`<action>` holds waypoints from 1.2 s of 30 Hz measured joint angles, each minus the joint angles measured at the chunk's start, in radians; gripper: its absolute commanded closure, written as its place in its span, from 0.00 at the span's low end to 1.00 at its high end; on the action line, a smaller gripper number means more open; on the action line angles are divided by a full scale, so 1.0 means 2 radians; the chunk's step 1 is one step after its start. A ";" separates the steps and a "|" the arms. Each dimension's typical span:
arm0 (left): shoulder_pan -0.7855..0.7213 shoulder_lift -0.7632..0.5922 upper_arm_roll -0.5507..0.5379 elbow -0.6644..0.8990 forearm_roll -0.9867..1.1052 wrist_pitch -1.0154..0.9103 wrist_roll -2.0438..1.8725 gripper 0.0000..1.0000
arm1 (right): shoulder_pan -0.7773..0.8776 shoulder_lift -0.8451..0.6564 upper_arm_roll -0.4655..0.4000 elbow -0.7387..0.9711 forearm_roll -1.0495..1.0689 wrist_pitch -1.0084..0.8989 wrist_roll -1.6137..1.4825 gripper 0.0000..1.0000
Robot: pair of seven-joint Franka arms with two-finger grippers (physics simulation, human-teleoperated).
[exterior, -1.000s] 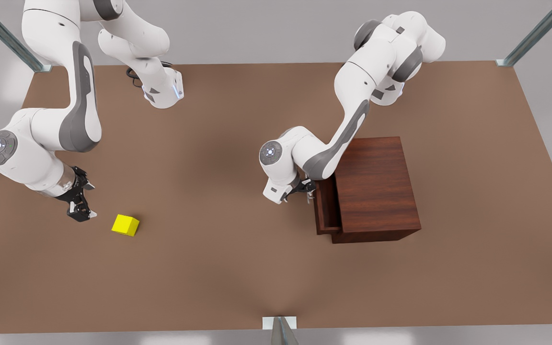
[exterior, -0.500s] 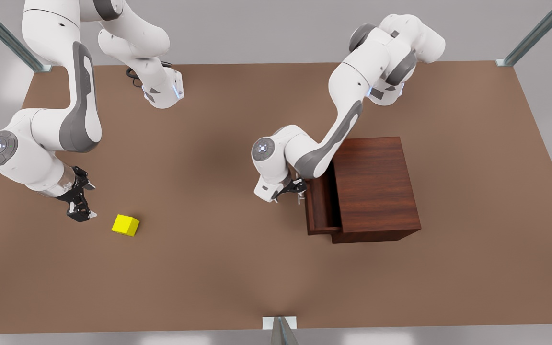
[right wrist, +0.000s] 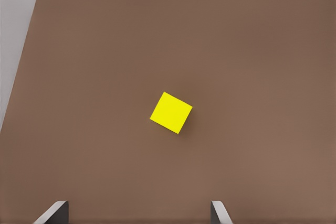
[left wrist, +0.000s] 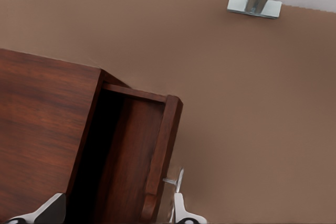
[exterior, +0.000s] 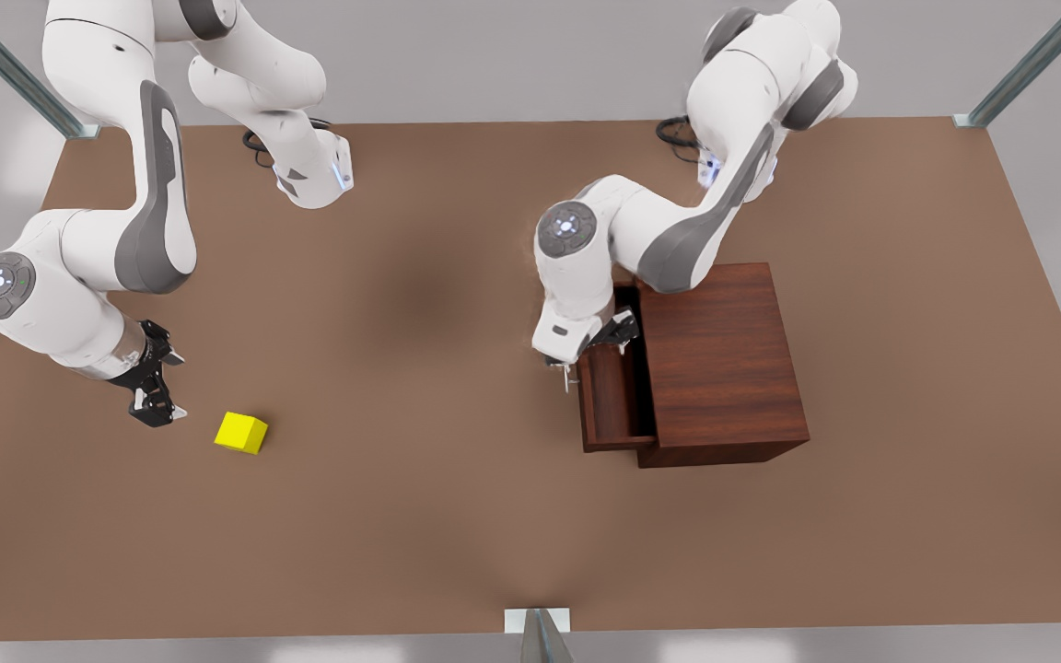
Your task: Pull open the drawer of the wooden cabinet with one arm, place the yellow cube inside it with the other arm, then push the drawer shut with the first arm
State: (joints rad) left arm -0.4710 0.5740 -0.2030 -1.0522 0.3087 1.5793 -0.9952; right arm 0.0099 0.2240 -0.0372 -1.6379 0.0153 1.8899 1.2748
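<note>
The wooden cabinet stands at the front view's right, its drawer pulled partly out toward the table's middle. My left gripper hovers over the drawer's front edge, open. In the left wrist view my left gripper straddles the drawer front, one fingertip beside the small metal handle, nothing held. The yellow cube lies on the table at the front view's left. My right gripper hangs open just left of it; the right wrist view shows the cube ahead of the open fingers.
The brown table is bare between cube and cabinet. A metal post foot sits at the near edge, and more frame posts stand at the far corners. Both arm bases are at the far side.
The drawer slid farther out toward the front view's left. The left gripper then let go of the handle and rose above the drawer front. The right arm barely moved.
</note>
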 measured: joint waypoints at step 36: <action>0.237 -0.187 0.025 -0.163 -0.139 -0.036 0.403 0.00 | 0.003 0.096 -0.031 -0.163 0.019 0.288 0.147 0.00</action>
State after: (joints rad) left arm 0.0030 0.2005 -0.1529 -1.3780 0.0300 1.5077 -0.1895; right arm 0.0167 0.4161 -0.0991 -1.9631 0.0524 2.4668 1.5678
